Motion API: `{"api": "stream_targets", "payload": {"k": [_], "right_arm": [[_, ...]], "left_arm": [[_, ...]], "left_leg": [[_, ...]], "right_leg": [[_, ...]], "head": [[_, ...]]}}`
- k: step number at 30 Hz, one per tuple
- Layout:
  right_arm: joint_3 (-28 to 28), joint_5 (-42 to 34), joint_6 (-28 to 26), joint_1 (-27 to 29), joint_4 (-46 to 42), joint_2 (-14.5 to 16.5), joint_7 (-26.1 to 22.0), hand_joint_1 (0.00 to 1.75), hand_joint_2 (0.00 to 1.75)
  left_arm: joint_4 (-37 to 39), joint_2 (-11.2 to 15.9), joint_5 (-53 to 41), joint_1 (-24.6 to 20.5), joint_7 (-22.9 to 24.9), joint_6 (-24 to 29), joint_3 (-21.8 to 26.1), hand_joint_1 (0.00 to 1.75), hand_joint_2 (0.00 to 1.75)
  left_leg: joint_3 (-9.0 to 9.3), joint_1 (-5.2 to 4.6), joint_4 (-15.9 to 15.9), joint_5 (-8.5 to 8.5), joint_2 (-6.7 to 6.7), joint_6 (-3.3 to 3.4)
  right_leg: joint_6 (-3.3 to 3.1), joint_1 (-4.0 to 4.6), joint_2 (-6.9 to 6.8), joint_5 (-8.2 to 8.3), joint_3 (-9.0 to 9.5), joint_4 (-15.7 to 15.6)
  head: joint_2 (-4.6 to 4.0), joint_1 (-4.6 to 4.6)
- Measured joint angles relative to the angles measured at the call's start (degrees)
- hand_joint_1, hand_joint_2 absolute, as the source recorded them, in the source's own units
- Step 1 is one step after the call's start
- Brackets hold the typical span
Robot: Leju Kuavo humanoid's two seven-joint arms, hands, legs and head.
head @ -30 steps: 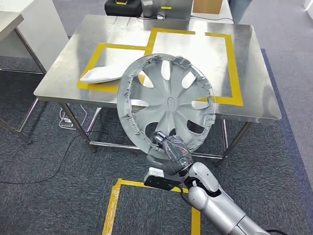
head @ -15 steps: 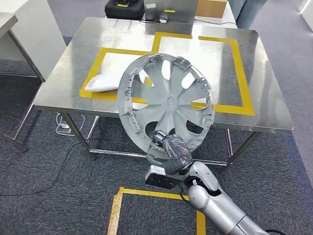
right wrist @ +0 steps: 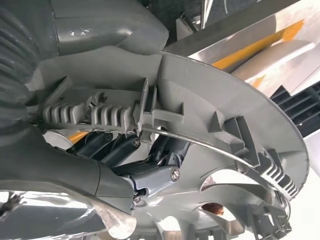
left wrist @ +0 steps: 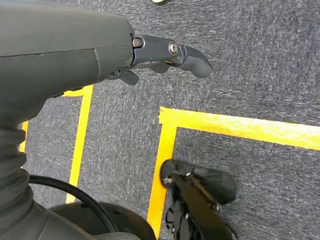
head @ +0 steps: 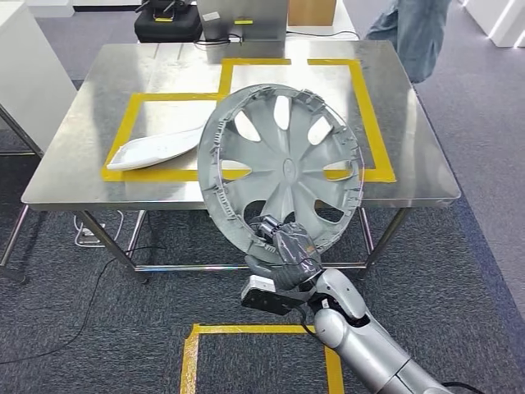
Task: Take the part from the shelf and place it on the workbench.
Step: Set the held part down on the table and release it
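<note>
Part: grey wheel cover [head: 281, 172], upright in the air in front of the desk [head: 68, 176], its inner side facing the head camera.
Right hand [head: 286, 254]: grasps the cover's lower rim, fingers [right wrist: 151, 177] through a spoke opening.
Left hand [left wrist: 113, 50]: over carpet [left wrist: 245, 60] with yellow tape, fingers spread, nothing in it.
On desk: white curved piece [head: 155, 148].

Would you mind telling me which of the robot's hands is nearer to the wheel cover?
The right. The right hand grips the grey wheel cover at its lower rim, in front of the steel workbench. The left hand hangs over the carpet, holding nothing.
</note>
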Motion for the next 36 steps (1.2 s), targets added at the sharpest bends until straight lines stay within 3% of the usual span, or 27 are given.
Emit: {"api": "stream_targets", "payload": {"k": [2, 3, 7, 9, 11, 12, 13, 14, 16, 18, 22, 25, 29, 30, 32, 33, 34, 36], "right_arm": [[-0.03, 0.04, -0.01, -0.04, 0.02, 0.02, 0.02, 1.75, 1.75], [-0.03, 0.07, -0.02, -0.06, 0.02, 0.03, 0.03, 1.75, 1.75], [-0.09, 0.08, -0.04, -0.02, 0.03, 0.02, 0.07, 1.75, 1.75], [-0.15, 0.09, -0.05, -0.07, 0.04, 0.02, 0.06, 1.75, 1.75], [-0.15, 0.17, -0.07, -0.06, 0.06, 0.02, 0.03, 1.75, 1.75], [-0.16, 0.2, -0.07, -0.02, 0.09, 0.02, 0.04, 1.75, 1.75], [-0.18, 0.21, -0.07, 0.01, 0.14, 0.02, 0.07, 1.75, 1.75], [-0.21, 0.2, -0.07, 0.03, 0.19, 0.02, 0.1, 1.75, 1.75], [-0.26, 0.21, -0.07, 0.0, 0.25, 0.02, 0.13, 1.75, 1.75], [-0.27, 0.29, -0.09, -0.12, 0.24, 0.02, 0.08, 1.75, 1.75], [-0.4, 0.42, -0.21, 0.09, 0.24, 0.02, 0.15, 1.75, 1.75], [-0.45, 0.49, -0.35, 0.12, 0.22, 0.02, 0.2, 1.75, 1.75], [-0.45, 0.58, -0.45, 0.11, 0.22, 0.02, 0.18, 1.75, 1.75], [-0.43, 0.64, -0.46, 0.19, 0.23, 0.02, 0.15, 1.75, 1.75], [-0.4, 0.9, -0.58, 0.45, 0.24, 0.02, 0.16, 1.75, 1.75], [-0.39, 1.07, -0.76, 0.56, 0.25, 0.02, 0.18, 1.75, 1.75], [-0.4, 1.27, -1.01, 0.58, 0.24, 0.02, 0.21, 1.75, 1.75], [-0.41, 1.57, -1.5, 0.59, 0.22, 0.02, 0.25, 1.75, 1.75]], "left_arm": [[0.02, 0.01, -0.03, -0.1, 0.0, -0.04, 0.0, 0.0, 1.75], [0.03, -0.01, -0.05, -0.14, -0.01, -0.05, -0.01, 0.0, 1.75], [0.04, 0.07, -0.1, -0.11, -0.02, -0.03, -0.01, 0.0, 1.75], [0.04, 0.1, -0.11, -0.26, -0.09, -0.03, -0.02, 0.0, 1.75], [0.04, 0.13, -0.12, -0.33, -0.25, -0.06, -0.02, 0.0, 1.75], [0.04, 0.13, -0.12, -0.32, -0.31, -0.06, -0.02, 0.0, 1.75], [0.04, 0.15, -0.12, -0.3, -0.36, -0.06, -0.01, 0.0, 1.75], [0.04, 0.16, -0.12, -0.29, -0.37, -0.06, -0.01, 0.0, 1.75], [0.04, 0.15, -0.12, -0.28, -0.4, -0.07, -0.01, 0.0, 1.75], [0.04, 0.14, -0.16, -0.35, -0.44, -0.08, -0.02, 0.0, 1.75], [0.04, 0.15, -0.25, -0.38, -0.49, -0.11, -0.02, 0.0, 1.75], [0.04, 0.15, -0.33, -0.44, -0.49, -0.26, -0.02, 0.0, 1.75], [0.04, 0.15, -0.36, -0.43, -0.49, -0.33, -0.02, 0.0, 1.75], [0.04, 0.15, -0.36, -0.35, -0.49, -0.35, -0.01, 0.0, 1.75], [0.04, 0.2, -0.44, -0.16, -0.49, -0.36, 0.0, 0.0, 1.75], [0.04, 0.24, -0.49, -0.08, -0.49, -0.35, 0.0, 0.0, 1.75], [0.04, 0.27, -0.57, -0.11, -0.49, -0.31, -0.01, 0.0, 1.75], [0.04, 0.31, -0.66, -0.2, -0.49, -0.27, -0.02, 0.0, 1.75]], "left_leg": [[2.87, 0.18, -6.55, 2.43, -0.33, -0.06], [3.41, 0.14, -7.94, 2.54, -0.49, 0.15], [3.52, 0.0, -8.56, 2.51, -0.58, 1.85], [3.68, 0.12, -8.8, 2.63, -0.53, 2.59], [3.68, 0.07, -8.8, 2.52, -0.53, 2.93], [3.72, 0.05, -8.79, 2.45, -0.53, 2.98], [3.8, 0.03, -8.79, 2.36, -0.54, 3.01], [3.95, 0.02, -8.78, 2.23, -0.55, 3.0], [4.4, 0.0, -8.78, 1.83, -0.57, 2.73], [4.54, -0.22, -8.7, 1.43, -0.57, 2.17], [4.56, -0.29, -8.64, 0.73, -0.43, 1.09], [2.42, -0.2, -3.66, -1.75, -0.42, 0.6], [0.55, -0.18, 0.01, -3.13, -0.42, 0.53], [-1.12, -0.19, 2.5, -3.35, -0.42, 0.49], [-2.13, -0.28, 0.88, 0.84, -0.47, 0.93], [-1.81, -0.44, -1.43, 3.19, -0.5, 1.28], [-0.2, -0.61, -5.59, 5.08, -0.51, 1.71], [0.88, -0.96, -7.71, 4.29, -0.52, 2.22]], "right_leg": [[0.74, -0.07, 0.39, -0.25, -0.19, 0.48], [1.11, -0.04, 0.52, -0.28, -0.37, 0.63], [2.44, -0.28, 0.59, -0.7, -1.21, 1.21], [2.79, -0.4, 0.46, -3.04, -3.63, 5.74], [2.95, -0.4, 0.4, -5.89, -7.62, 13.48], [3.01, -0.39, 0.4, -6.43, -9.31, 16.32], [3.0, -0.39, 0.39, -5.91, -10.13, 17.24], [2.93, -0.39, 0.37, -4.39, -9.86, 15.98], [2.65, -0.37, 0.16, -0.24, -6.76, 8.77], [2.3, -0.21, -0.07, 1.29, -3.52, 2.63], [1.25, -0.17, 0.11, 0.52, -2.21, 0.83], [0.33, -0.31, 0.1, 0.11, -1.31, 0.52], [0.09, -0.26, 0.1, -0.13, -1.05, 0.52], [0.03, -0.17, 0.18, -0.48, -0.64, 0.52], [0.07, 0.06, 0.44, -1.98, 1.29, 0.51], [0.27, 0.25, 0.59, -2.83, 2.29, 0.5], [0.58, 0.3, 0.66, -3.4, 2.9, 0.46], [1.39, 0.28, 0.69, -3.56, 3.15, 0.4]], "head": [[0.0, -0.11], [0.0, -0.13], [0.0, -0.08], [0.0, 0.17], [0.0, 0.42], [0.0, 0.43], [0.0, 0.45], [0.0, 0.45], [0.0, 0.46], [0.0, 0.44], [0.0, 0.25], [0.0, -0.04], [0.0, -0.05], [0.0, -0.04], [0.0, -0.02], [0.0, -0.01], [0.0, -0.03], [0.0, -0.02]]}}
